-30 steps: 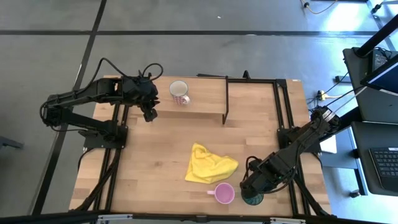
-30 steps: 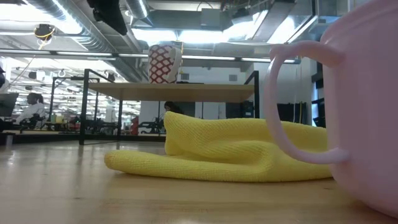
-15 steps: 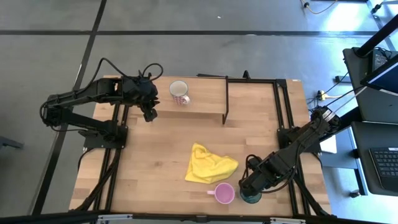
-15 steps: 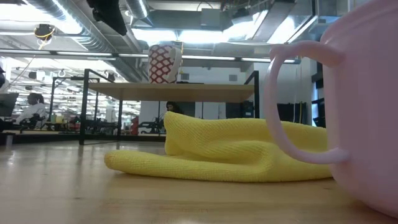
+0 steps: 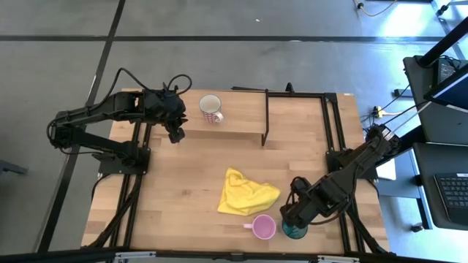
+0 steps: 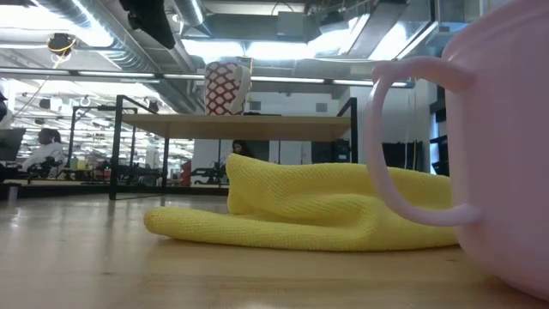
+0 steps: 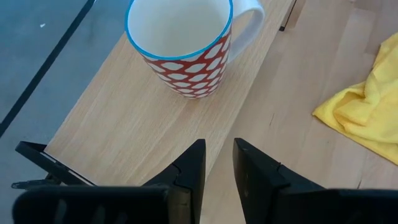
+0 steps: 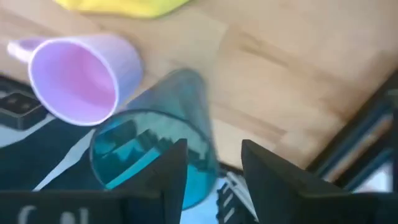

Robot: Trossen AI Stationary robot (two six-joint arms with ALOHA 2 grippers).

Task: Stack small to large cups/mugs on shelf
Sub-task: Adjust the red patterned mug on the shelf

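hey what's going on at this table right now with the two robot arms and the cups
The robot is putting mugs on a low wooden shelf. The white patterned mug already stands on it, with the left gripper beside the shelf, holding nothing. The right gripper is at the table's near edge, fingers open just behind the teal tumbler, not gripping it. The pink mug stands next to the tumbler, near a yellow cloth.
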